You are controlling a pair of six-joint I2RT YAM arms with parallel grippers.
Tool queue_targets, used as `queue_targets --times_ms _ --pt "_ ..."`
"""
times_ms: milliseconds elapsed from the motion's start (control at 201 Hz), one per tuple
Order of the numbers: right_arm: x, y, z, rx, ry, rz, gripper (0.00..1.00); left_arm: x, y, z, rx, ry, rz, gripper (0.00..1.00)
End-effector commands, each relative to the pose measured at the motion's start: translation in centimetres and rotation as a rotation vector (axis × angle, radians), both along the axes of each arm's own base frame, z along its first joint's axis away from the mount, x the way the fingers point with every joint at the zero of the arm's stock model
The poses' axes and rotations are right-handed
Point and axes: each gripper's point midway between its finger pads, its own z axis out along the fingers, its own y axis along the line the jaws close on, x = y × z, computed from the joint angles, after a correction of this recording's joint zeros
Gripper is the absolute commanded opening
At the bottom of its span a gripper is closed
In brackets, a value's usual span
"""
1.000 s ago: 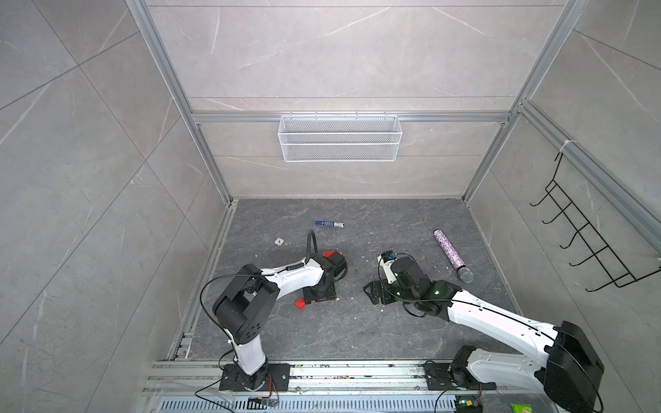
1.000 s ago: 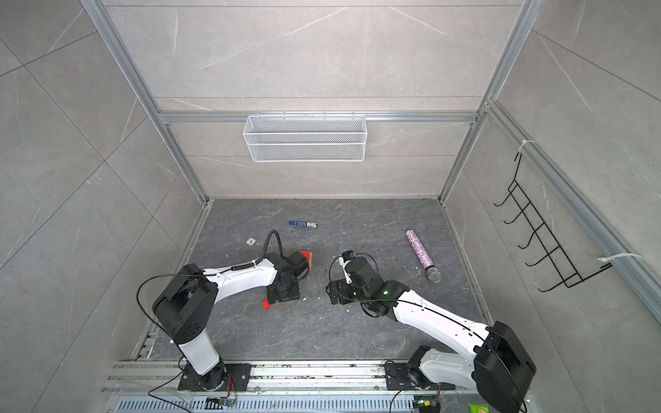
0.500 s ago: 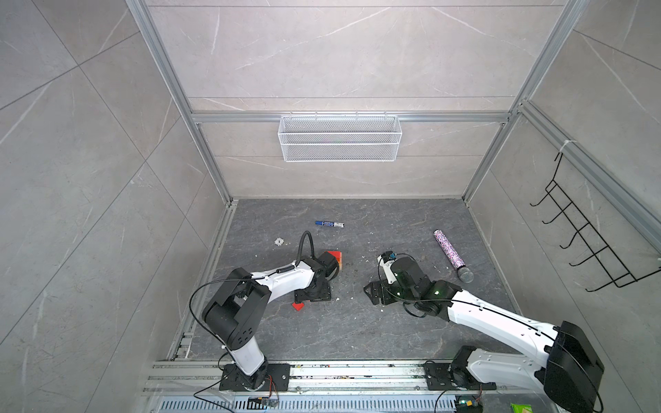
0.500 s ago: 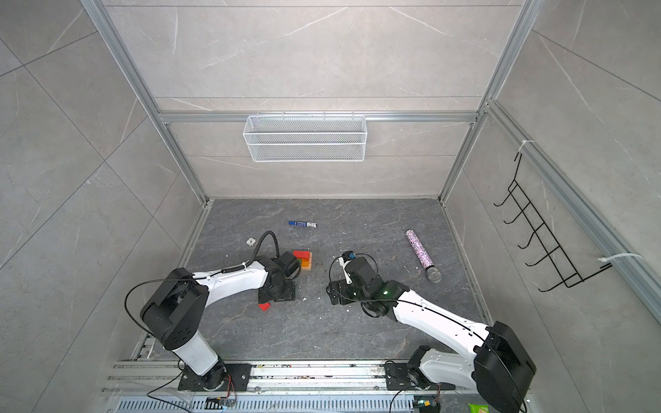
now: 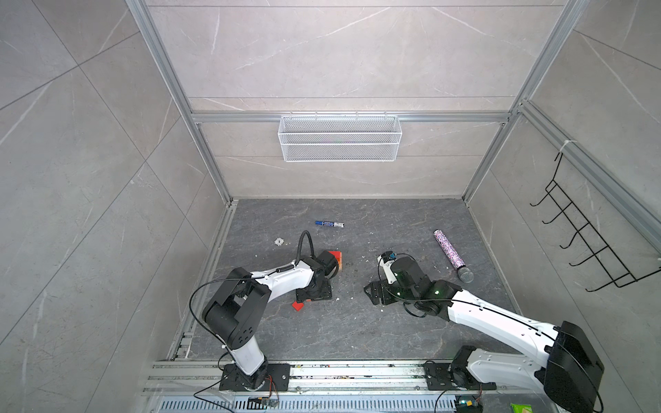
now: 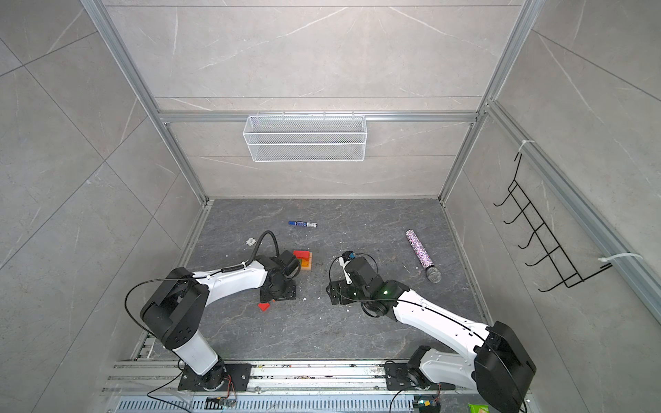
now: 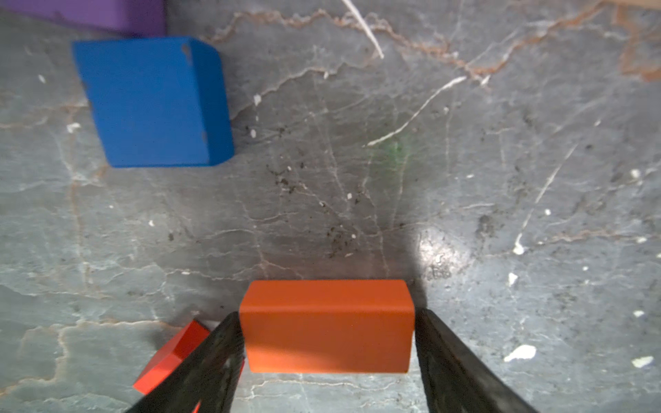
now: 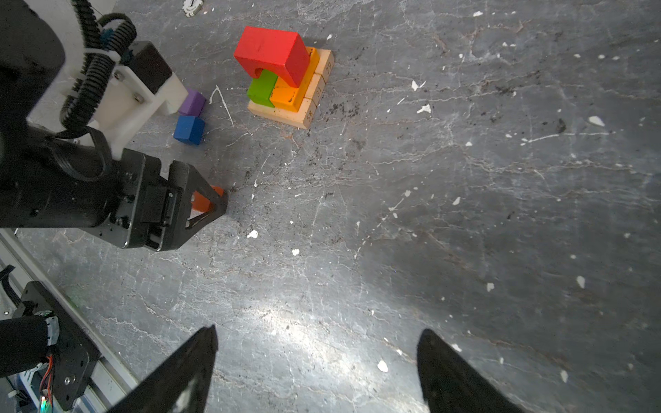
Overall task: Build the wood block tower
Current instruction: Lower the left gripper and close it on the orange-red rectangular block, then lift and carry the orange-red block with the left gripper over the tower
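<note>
In the left wrist view my left gripper (image 7: 327,316) is closing on a small orange block (image 7: 327,325) that rests on the floor, a finger at each end. A red block (image 7: 171,357) lies just beside one finger. A blue cube (image 7: 153,103) and a purple cube (image 7: 89,14) lie farther ahead. The right wrist view shows the tower (image 8: 286,71): a tan base (image 8: 286,114), green (image 8: 263,89) and orange (image 8: 289,93) oblongs, and a red arch (image 8: 272,50) on top. My right gripper (image 8: 318,336) is open over bare floor to the right of the left gripper (image 5: 314,295).
A blue marker pen (image 5: 329,224) lies near the back of the floor. A glittery microphone (image 5: 450,255) lies at the right. A small white disc (image 5: 279,241) sits left of the tower (image 5: 336,259). A wire basket (image 5: 339,137) hangs on the back wall.
The left arm's elbow has swung left and its gripper has edged away from the tower, uncovering more of it. The right arm has not moved.
</note>
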Motion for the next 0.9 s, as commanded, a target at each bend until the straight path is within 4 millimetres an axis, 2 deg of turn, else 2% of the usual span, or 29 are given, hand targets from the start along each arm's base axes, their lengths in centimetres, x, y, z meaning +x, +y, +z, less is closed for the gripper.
queue_targets --times_ms 0,234,498,617,752,891 --pt "0.1 0.3 0.9 -0.005 -0.019 0.015 0.85 -0.2 -0.2 -0.7 -0.017 0.023 0.067 0.75" --pt "-0.1 0.0 0.8 -0.011 -0.019 0.013 0.85 -0.3 0.0 -1.2 -0.012 0.028 0.09 0.71" --pt "-0.1 -0.1 0.7 -0.011 -0.018 0.011 0.85 -0.1 0.2 -1.1 0.006 0.016 0.072 0.61" --pt "-0.1 -0.1 0.6 -0.013 -0.016 0.011 0.85 0.3 0.1 -0.3 -0.002 -0.007 0.04 0.55" --pt "-0.1 0.0 0.7 -0.008 -0.015 0.011 0.85 0.8 0.0 1.5 0.001 -0.035 0.002 0.47" --pt "-0.3 0.2 0.8 0.01 -0.02 0.021 0.86 1.4 -0.3 3.5 -0.007 -0.069 -0.057 0.47"
